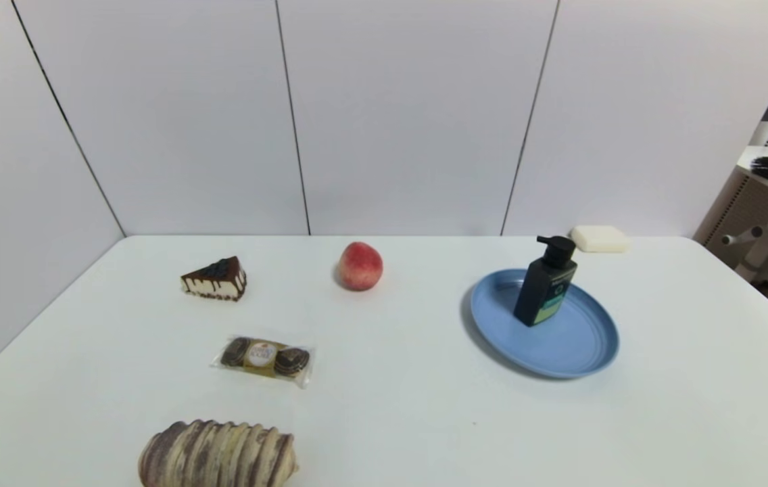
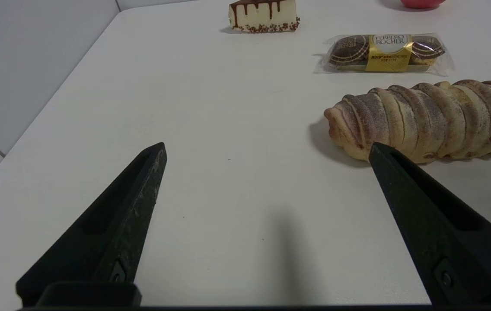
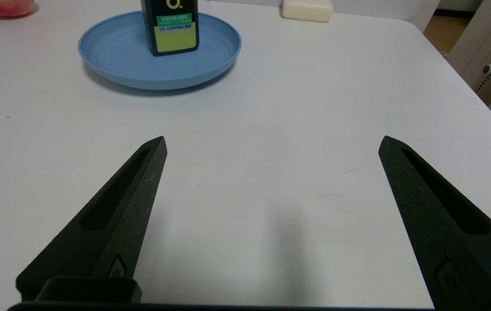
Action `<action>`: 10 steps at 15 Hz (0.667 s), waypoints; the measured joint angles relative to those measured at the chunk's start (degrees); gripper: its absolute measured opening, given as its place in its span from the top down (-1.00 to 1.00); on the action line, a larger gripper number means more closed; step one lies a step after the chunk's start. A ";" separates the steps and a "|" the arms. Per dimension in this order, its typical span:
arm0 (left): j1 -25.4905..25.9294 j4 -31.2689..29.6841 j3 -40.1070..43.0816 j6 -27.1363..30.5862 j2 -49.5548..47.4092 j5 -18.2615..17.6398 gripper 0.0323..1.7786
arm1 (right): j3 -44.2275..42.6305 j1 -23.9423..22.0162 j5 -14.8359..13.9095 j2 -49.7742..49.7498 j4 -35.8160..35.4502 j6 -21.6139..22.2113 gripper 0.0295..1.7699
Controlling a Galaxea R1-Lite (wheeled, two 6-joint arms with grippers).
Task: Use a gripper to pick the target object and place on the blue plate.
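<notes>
Left gripper (image 2: pixel 267 151) is seen spread and empty over bare table near the bread roll (image 2: pixel 427 119). Pump bottle (image 1: pixel 546 281) stands upright on the blue plate (image 1: pixel 580 352). Right gripper (image 3: pixel 271 142) is spread, empty, well apart. Placement judged complete; only parking is called for.

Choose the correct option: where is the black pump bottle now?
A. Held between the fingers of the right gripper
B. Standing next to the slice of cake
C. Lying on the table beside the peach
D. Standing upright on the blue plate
D: the pump bottle stands upright on the blue plate, and the right gripper is open, empty and well short of it.
</notes>
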 joint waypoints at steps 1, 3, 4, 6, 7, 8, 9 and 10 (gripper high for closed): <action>0.00 0.02 0.00 0.00 0.00 0.00 -0.90 | 0.00 -0.06 0.16 -2.16 1.82 0.57 -0.91; 0.00 0.00 0.00 0.00 0.00 -0.01 -0.90 | 0.02 -0.22 0.46 -4.44 3.50 1.99 -0.91; 0.00 0.00 0.00 0.01 0.00 0.00 -0.90 | 0.02 -0.24 0.46 -5.07 3.61 2.17 -0.82; 0.00 -0.02 0.00 0.00 0.00 0.00 -0.90 | 0.02 -0.24 0.20 -5.81 3.80 3.88 -0.42; 0.00 -0.02 0.00 0.00 0.00 0.00 -0.90 | 0.02 -0.24 -0.04 -6.02 3.88 5.33 -0.26; 0.00 -0.02 0.00 0.00 0.00 -0.01 -0.90 | 0.02 -0.24 -0.13 -6.14 3.88 6.19 -0.11; 0.00 -0.02 0.00 0.00 0.00 -0.04 -0.90 | 0.02 -0.24 -0.17 -6.22 3.88 6.30 0.01; 0.00 -0.02 0.00 0.00 0.00 -0.01 -0.90 | 0.02 -0.24 -0.17 -6.22 3.88 6.29 0.12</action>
